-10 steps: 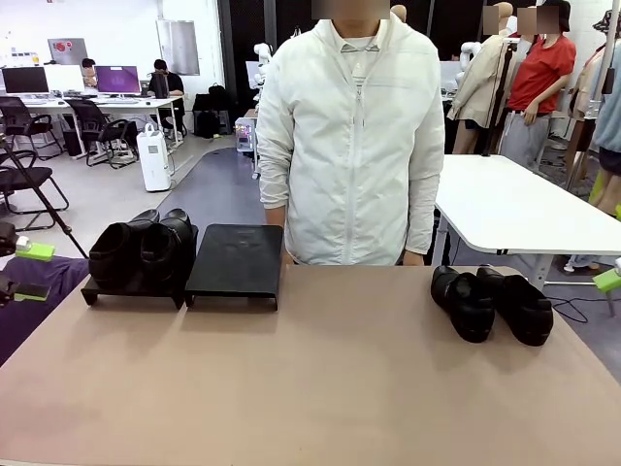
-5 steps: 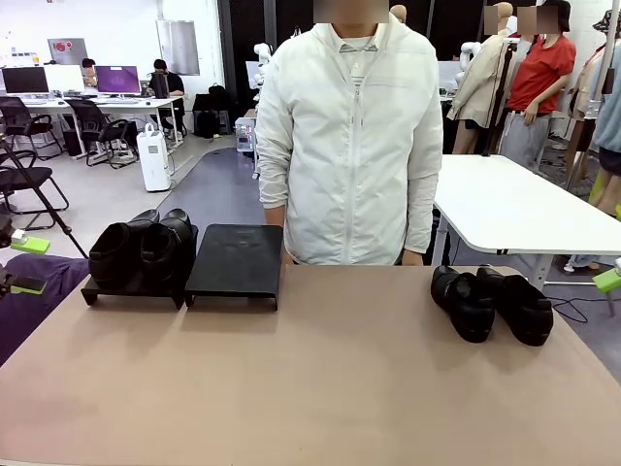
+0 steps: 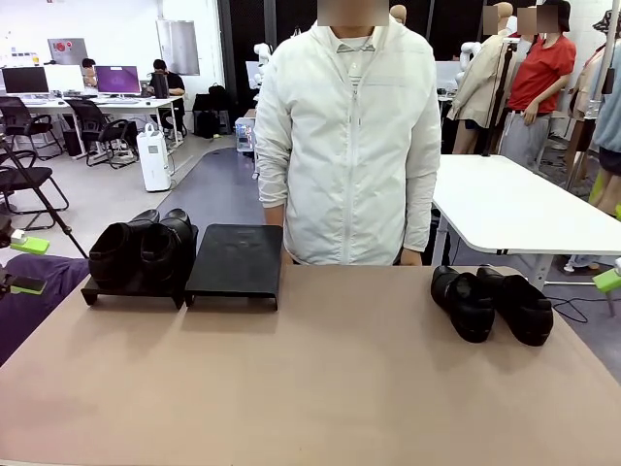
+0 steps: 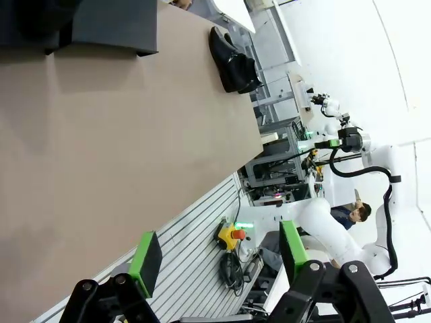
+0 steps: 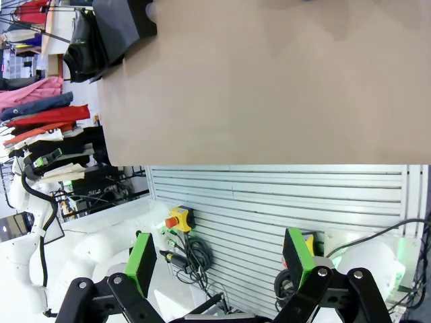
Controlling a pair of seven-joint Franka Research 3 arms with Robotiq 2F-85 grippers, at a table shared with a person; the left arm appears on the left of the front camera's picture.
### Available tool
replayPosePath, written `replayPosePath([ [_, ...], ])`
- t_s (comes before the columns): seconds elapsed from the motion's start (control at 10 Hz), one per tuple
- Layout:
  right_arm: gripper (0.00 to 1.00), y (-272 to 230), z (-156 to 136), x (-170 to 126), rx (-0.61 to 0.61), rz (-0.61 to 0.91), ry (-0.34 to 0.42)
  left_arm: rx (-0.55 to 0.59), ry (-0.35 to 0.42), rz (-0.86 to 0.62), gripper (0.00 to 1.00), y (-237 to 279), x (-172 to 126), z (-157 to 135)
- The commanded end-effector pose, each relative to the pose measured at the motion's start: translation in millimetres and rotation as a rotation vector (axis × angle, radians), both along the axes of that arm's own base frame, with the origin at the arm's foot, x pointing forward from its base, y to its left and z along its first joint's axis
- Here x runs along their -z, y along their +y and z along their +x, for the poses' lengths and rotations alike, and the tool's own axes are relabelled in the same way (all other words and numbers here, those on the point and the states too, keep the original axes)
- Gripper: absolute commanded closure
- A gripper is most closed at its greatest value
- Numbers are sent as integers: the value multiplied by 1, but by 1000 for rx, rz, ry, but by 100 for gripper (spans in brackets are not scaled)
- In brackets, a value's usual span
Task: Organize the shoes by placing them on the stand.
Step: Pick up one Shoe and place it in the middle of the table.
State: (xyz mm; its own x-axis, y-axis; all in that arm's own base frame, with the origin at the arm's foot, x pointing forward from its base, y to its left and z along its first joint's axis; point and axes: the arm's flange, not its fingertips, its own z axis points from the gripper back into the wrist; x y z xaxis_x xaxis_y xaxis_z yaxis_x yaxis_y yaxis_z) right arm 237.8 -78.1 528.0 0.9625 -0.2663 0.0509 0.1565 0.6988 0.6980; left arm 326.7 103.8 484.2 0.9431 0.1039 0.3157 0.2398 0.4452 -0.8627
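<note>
Two black shoes point(image 3: 142, 252) sit side by side on the left platform of the stand point(image 3: 131, 291). The right platform point(image 3: 236, 260) is bare. The other two shoes point(image 3: 490, 303) lie on the table at the right, heels toward me. My left gripper point(image 3: 23, 265) hangs open off the table's left edge, and the left wrist view shows its fingers point(image 4: 146, 262) spread with nothing between them and the loose shoes point(image 4: 232, 57) far off. My right gripper point(image 5: 219, 259) is open too; one green pad point(image 3: 607, 280) shows at the right edge.
The person in a white jacket point(image 3: 349, 146) stands at the far edge of the tan table point(image 3: 320, 379), hands low behind it. A white table point(image 3: 514, 204) stands behind at the right. The right wrist view shows the stand point(image 5: 118, 27) with shoes point(image 5: 79, 44).
My left gripper has drawn back a little to the left and up, away from the stand. The shoes, the stand and the right gripper have not moved.
</note>
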Motion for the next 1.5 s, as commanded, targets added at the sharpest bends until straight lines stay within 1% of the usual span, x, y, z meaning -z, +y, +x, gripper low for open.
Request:
replayPosePath([
  [0.0, 0, -2, 0, -1, -18, 1, -18, 15, -11, 3, 9, 4, 0, -2],
  [0.1, 0, 0, 0, 0, 0, 0, 0, 15, -11, 3, 9, 4, 0, -2],
  [0.2, 0, 45, 47, 8, -11, -316, 10, 15, -11, 3, 9, 4, 0, -2],
  [0.3, 0, 75, 91, 22, -86, -521, -22, 15, -11, 3, 9, 4, 0, -2],
  [0.4, 0, 92, 126, 38, -121, -586, -46, 15, -11, 3, 9, 4, 0, -2],
  [0.5, 0, 107, 151, 56, -58, -762, -60, 15, -11, 3, 9, 4, 0, -2],
  [0.6, 0, 116, 158, 62, -68, -767, -94, 15, -11, 3, 9, 4, 0, -2],
  [0.7, 0, 118, 106, 45, -143, -582, -81, 15, -11, 3, 9, 4, 0, -2],
  [0.9, 0, 118, 106, 45, -143, -582, -81, 15, -11, 3, 9, 4, 0, -2],
  [1.0, 0, 129, 133, 63, -153, -654, -97, 15, -11, 3, 9, 4, 0, -2],
  [1.1, 0, 140, 157, 74, -203, -698, -120, 15, -11, 3, 9, 4, 0, -2],
  [1.2, 0, 132, 187, 82, -244, -688, -109, 15, -11, 3, 9, 4, 0, -2],
  [1.3, 0, 118, 215, 90, -223, -725, -94, 15, -11, 3, 9, 4, 0, -2],
  [1.4, 0, 99, 247, 105, -222, -722, -79, 15, -11, 3, 9, 4, 0, -2],
])
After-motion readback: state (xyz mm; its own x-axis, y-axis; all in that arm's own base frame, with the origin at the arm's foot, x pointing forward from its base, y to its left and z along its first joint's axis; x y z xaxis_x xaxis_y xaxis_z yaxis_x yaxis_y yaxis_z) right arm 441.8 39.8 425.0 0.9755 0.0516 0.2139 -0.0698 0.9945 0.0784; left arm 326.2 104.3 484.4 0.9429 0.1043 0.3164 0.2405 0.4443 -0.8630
